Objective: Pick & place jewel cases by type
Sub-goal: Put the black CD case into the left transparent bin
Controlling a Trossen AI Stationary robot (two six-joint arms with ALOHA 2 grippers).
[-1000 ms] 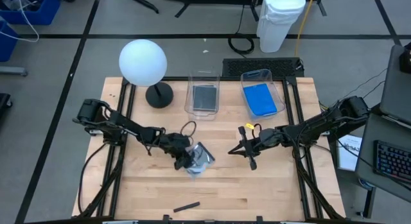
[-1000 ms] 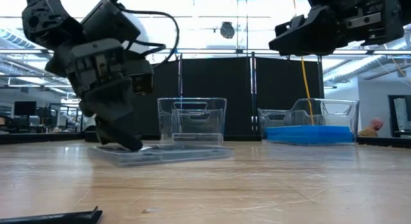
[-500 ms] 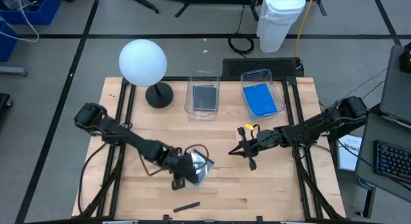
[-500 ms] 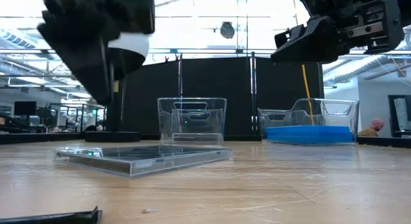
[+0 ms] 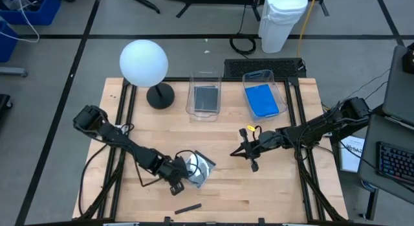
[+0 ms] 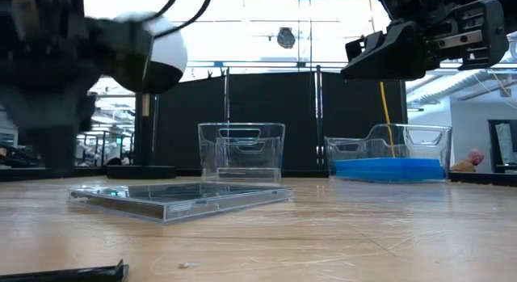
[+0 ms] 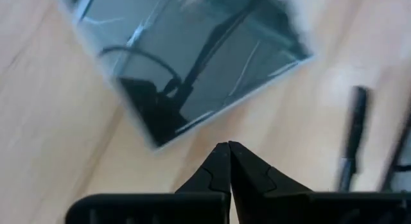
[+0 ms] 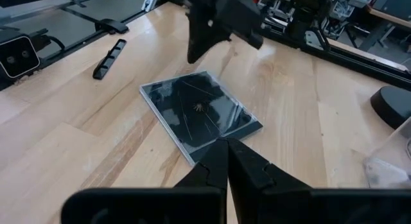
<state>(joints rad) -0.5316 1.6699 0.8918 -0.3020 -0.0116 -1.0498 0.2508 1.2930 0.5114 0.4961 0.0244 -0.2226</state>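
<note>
A dark jewel case (image 5: 199, 168) lies flat on the wooden table (image 5: 272, 187), a little to the front of its middle, with the left gripper (image 5: 176, 185) just beside it, its fingers pressed together on nothing. The right gripper (image 5: 249, 153), likewise closed and empty, hangs above the table's middle, well apart from the case. At the back, one clear tub (image 5: 205, 96) holds a dark case (image 5: 206, 98) and another tub (image 5: 264, 95) holds a blue case (image 5: 262, 100). The risk from here looks plain: with the left fingers closed at the case's edge, a low pass could shove the thin case across the wood or toward the small dark stick (image 5: 187, 208) rather than lift it, and a pinch on so flat a piece could slip.
</note>
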